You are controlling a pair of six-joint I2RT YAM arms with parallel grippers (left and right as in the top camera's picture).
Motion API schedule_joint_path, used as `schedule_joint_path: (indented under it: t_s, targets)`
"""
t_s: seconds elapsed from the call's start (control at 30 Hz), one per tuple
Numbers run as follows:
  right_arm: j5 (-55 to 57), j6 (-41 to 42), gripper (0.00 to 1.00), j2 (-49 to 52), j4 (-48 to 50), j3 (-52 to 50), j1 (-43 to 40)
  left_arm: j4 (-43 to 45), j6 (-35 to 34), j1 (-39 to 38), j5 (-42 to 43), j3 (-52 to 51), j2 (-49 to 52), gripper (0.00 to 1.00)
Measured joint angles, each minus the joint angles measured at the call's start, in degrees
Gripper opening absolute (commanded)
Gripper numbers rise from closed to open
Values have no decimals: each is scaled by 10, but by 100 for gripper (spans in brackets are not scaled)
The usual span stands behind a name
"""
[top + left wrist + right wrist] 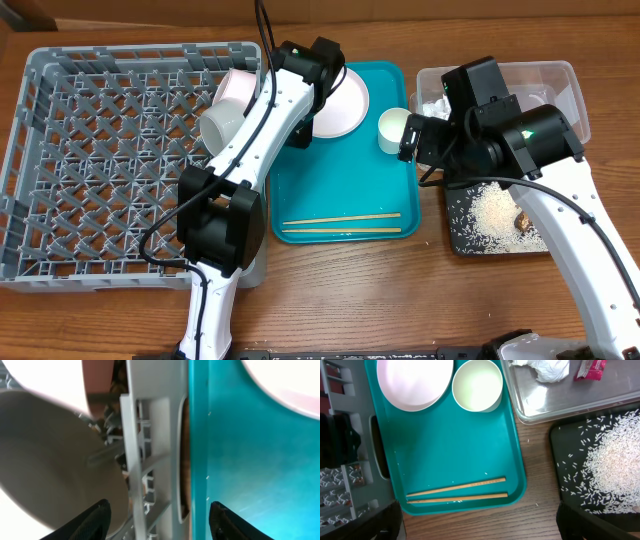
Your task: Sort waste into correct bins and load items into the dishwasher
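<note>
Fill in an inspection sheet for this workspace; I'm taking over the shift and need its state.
surface: wooden table.
job's things: pink cup and white cup in dish rack, at its right wall; plate, cup and chopsticks on teal tray; tissue and red wrapper in clear tub; rice and brown lump on black tray.
clutter: nothing seen.
grippers: left gripper open, empty, above the rack wall; right gripper open, empty, near the cup.
cables: black cables along both arms.
surroundings: nothing seen.
</note>
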Motion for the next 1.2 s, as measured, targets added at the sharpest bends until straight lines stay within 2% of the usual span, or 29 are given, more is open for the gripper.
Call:
schedule_joint_path:
  t_s: [0.33, 0.7, 1.2]
  targets:
    - [0, 0, 100, 0, 0, 0, 0, -69, -2, 0, -2, 0, 0, 65]
    - [0, 0, 100, 0, 0, 0, 0, -93, -2, -2, -2, 0, 0, 61]
    - [0, 0, 100, 0, 0, 0, 0, -103, -2, -30, -4, 0, 0, 63]
